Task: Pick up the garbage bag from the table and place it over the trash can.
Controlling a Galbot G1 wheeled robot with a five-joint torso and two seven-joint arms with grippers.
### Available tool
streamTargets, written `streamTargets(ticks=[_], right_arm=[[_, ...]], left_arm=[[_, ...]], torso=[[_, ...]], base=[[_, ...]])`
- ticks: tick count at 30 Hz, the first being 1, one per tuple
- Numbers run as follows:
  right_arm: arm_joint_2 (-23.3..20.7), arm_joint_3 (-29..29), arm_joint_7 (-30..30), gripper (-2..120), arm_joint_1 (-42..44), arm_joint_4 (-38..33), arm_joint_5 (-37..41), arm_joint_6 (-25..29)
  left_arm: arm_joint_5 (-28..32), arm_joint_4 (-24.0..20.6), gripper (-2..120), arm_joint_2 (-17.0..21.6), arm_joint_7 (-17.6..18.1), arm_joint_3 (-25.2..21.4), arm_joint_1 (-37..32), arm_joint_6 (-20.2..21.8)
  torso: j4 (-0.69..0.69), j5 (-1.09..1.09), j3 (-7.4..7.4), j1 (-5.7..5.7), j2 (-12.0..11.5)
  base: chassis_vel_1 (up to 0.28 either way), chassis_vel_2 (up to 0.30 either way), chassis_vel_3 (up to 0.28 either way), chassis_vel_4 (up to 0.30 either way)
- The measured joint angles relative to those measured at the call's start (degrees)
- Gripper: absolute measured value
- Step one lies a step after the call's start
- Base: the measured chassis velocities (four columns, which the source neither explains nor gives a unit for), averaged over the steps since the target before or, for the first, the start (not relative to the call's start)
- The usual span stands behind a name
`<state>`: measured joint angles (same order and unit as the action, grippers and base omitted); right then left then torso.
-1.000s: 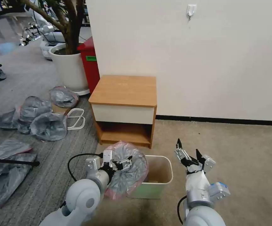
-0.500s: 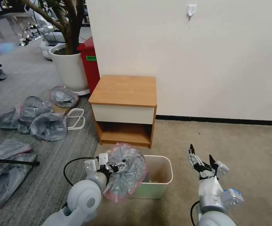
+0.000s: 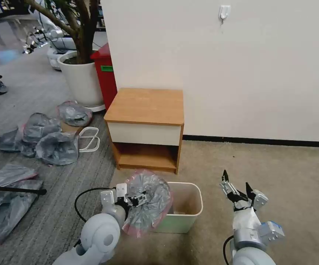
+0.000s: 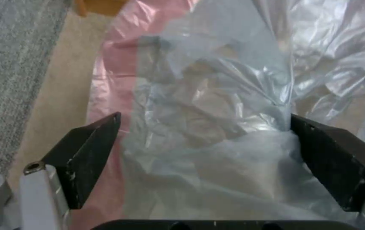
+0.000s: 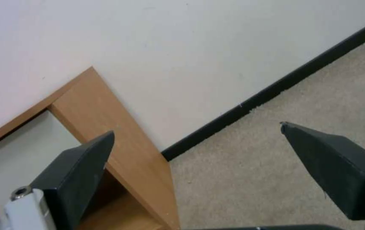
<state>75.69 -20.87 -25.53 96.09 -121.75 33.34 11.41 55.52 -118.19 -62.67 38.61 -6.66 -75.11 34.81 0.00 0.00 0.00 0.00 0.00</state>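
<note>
The left gripper (image 3: 135, 198), jaws spread wide inside the garbage bag (image 3: 148, 200), holds it stretched just beside the trash can (image 3: 189, 217), and the thin film could slip off or miss the rim, while the right gripper (image 3: 237, 186) idles, spread empty.

Even, soft indoor light with no hard shadows; only a faint shade under the table (image 3: 144, 106) shelf. The wall (image 3: 240, 66) is bright and nearly washed out. The floor at far left carries pale glare. In the left wrist view the bag (image 4: 216, 95) shows small glossy highlights and looks slightly soft.
</note>
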Motion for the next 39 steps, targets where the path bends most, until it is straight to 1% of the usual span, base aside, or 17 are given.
streamTargets(ticks=[7, 10, 11, 13, 17, 18, 19, 23, 24, 27, 30, 32, 34, 36, 37, 38, 39], right_arm=[[-0.15, -0.60, 0.02, 100, 0.31, -0.41, -0.02, 0.15], [-0.21, -1.03, 0.02, 100, 0.55, -0.48, -0.02, 0.42], [-0.21, -1.03, 0.02, 100, 0.55, -0.48, -0.02, 0.42], [-0.18, -1.11, 0.02, 100, 0.75, -0.47, -0.07, 0.64], [0.03, -1.12, 0.02, 100, 1.07, -0.55, -0.21, 0.99], [0.07, -1.12, 0.02, 100, 1.19, -0.62, -0.28, 1.12], [0.07, -1.12, 0.02, 100, 1.19, -0.62, -0.28, 1.12], [0.04, -1.27, 0.02, 100, 1.57, -1.26, -0.42, 1.37], [0.04, -1.27, 0.02, 100, 1.57, -1.26, -0.42, 1.37], [-0.03, -1.30, 0.02, 100, 1.82, -1.83, -0.52, 1.38], [-0.05, -1.08, 0.02, 100, 1.95, -2.06, -0.84, 1.38], [-0.05, -0.87, 0.03, 100, 2.02, -2.26, -1.15, 1.38], [-0.09, -0.51, 0.81, 100, 2.15, -2.87, -1.58, 1.35], [-0.22, 0.35, 2.75, 100, 2.38, -4.11, -2.66, 0.83], [-0.22, 0.35, 2.75, 100, 2.38, -4.11, -2.66, 0.83], [-0.42, 0.86, 3.56, 100, 2.61, -4.98, -3.53, -0.57], [-1.02, 1.46, 6.41, 100, 3.43, -6.71, -4.07, -4.31]], left_arm=[[0.08, 1.52, 91, -1.30, -1.23, 1.10, 0.89, 0.77], [0.10, 1.72, 75, -1.64, -2.91, 0.98, 1.31, 0.52], [0.10, 1.72, 75, -1.64, -2.91, 0.98, 1.31, 0.52], [0.24, 1.72, 65, -1.51, -3.88, 0.79, 1.71, 0.89], [0.32, 1.72, 52, -1.48, -4.35, 0.66, 1.93, 1.39], [0.33, 1.72, 45, -1.50, -4.44, 0.62, 1.92, 1.68], [0.33, 1.72, 45, -1.50, -4.44, 0.62, 1.92, 1.68], [0.65, 1.37, 28, -1.82, -5.98, -0.78, 1.14, 5.07], [0.65, 1.37, 28, -1.82, -5.98, -0.78, 1.14, 5.07], [-0.02, 1.38, 13, -2.09, -6.71, -1.13, 0.88, 5.61], [-0.50, 1.45, 6, -2.21, -6.92, -1.29, 0.89, 5.31], [-1.27, 1.45, 4, -2.23, -7.21, -1.37, 0.75, 4.39], [-3.74, 1.32, 4, -2.28, -8.81, -1.30, 0.09, 1.25], [-8.98, 1.75, 4, -2.31, -12.68, -0.97, -0.96, -5.78], [-8.98, 1.75, 4, -2.31, -12.68, -0.97, -0.96, -5.78], [-11.29, 2.02, 4, -2.31, -14.54, -0.96, -1.45, -8.64], [-13.52, 2.11, 4, -2.23, -17.25, -1.21, -2.18, -12.74]], torso=[[0.00, 0.00, 0.00, 0.00, 0.00], [0.00, 0.00, 0.00, 0.00, 0.00], [0.00, 0.00, 0.00, 0.00, 0.00], [0.00, 0.00, 0.00, 0.00, 0.00], [0.00, 0.00, 0.00, 0.00, 0.00], [0.00, 0.00, 0.00, 0.00, 0.00], [0.00, 0.00, 0.00, 0.00, 0.00], [0.00, 0.00, 0.00, 0.00, 0.00], [0.00, 0.00, 0.00, 0.00, 0.00], [0.00, 0.00, 0.00, 0.00, 0.00], [0.00, 0.00, 0.00, 0.00, 0.00], [0.00, 0.00, 0.00, 0.00, 0.00], [0.00, 0.00, 0.00, 0.00, 0.00], [0.00, 0.00, 0.00, 0.00, 0.00], [0.00, 0.00, 0.00, 0.00, 0.00], [0.01, 0.00, 0.00, 0.00, 0.00], [0.00, -0.01, 0.00, 0.00, 0.00]], base=[[0.000, 0.000, 0.000, 0.000], [0.000, 0.000, 0.000, 0.000], [0.000, 0.000, 0.000, 0.000], [0.000, 0.000, 0.000, 0.000], [0.000, 0.000, 0.000, 0.000], [0.000, 0.000, 0.000, 0.000], [0.000, 0.000, 0.000, 0.000], [0.000, 0.000, 0.000, 0.000], [0.000, 0.000, 0.000, 0.000], [0.000, 0.000, 0.000, 0.000], [0.000, 0.000, 0.000, 0.000], [0.000, 0.000, 0.000, 0.000], [0.000, 0.000, 0.000, 0.000], [0.000, 0.000, 0.000, 0.000], [0.000, 0.000, 0.000, 0.000], [0.000, 0.000, 0.000, 0.000], [0.000, 0.000, 0.000, 0.000]])
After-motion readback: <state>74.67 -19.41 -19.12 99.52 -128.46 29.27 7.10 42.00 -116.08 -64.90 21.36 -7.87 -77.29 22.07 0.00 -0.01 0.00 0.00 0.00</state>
